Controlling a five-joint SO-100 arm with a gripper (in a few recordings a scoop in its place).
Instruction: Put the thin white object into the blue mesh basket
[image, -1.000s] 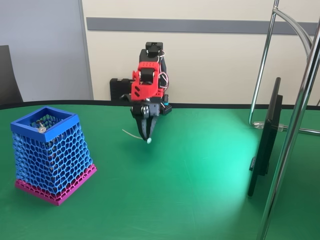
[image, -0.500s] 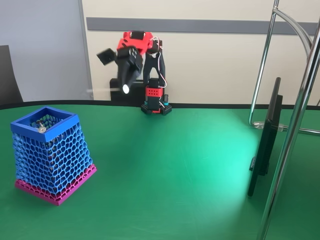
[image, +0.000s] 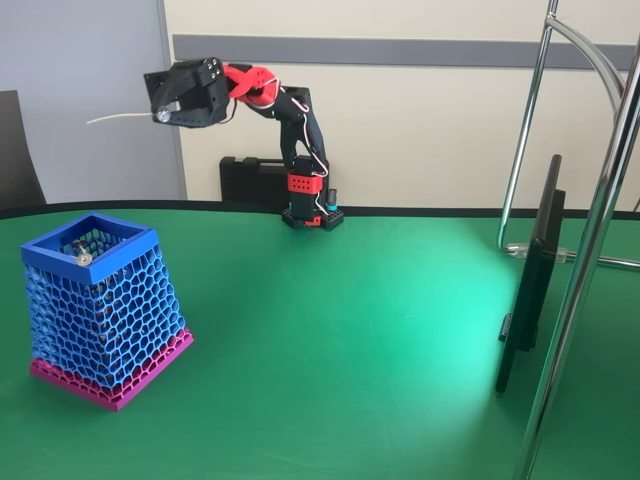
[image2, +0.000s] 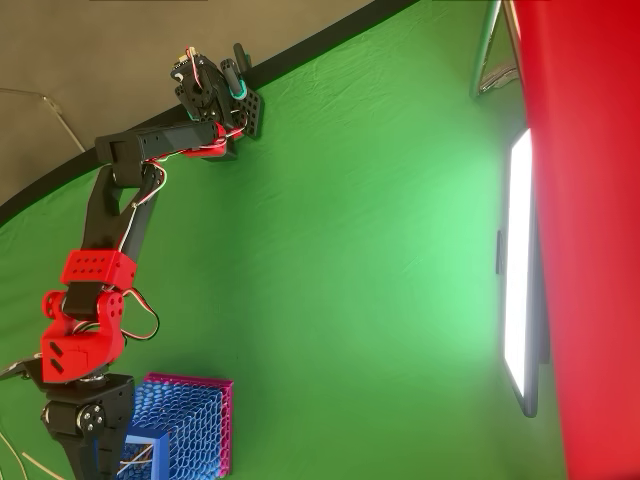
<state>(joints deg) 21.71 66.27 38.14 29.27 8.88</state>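
My gripper (image: 160, 111) is raised high on the left, above and slightly right of the blue mesh basket (image: 95, 300). It is shut on the thin white object (image: 120, 118), which sticks out level to the left from the fingers. The basket stands on the green table at the left, with a solid blue rim (image: 120, 243) and a magenta base. In the overhead view the black gripper (image2: 90, 440) hangs high above the basket (image2: 190, 425) at the bottom left.
A small silvery metal piece (image: 83, 257) lies in the basket. A dark monitor (image: 530, 280) stands edge-on at the right beside chrome stand tubes (image: 590, 230). A black box (image: 250, 180) sits behind the arm's base (image: 312, 215).
The arm has risen from low over the table's middle and swung up and left, carrying the thin white object to a spot above the basket.
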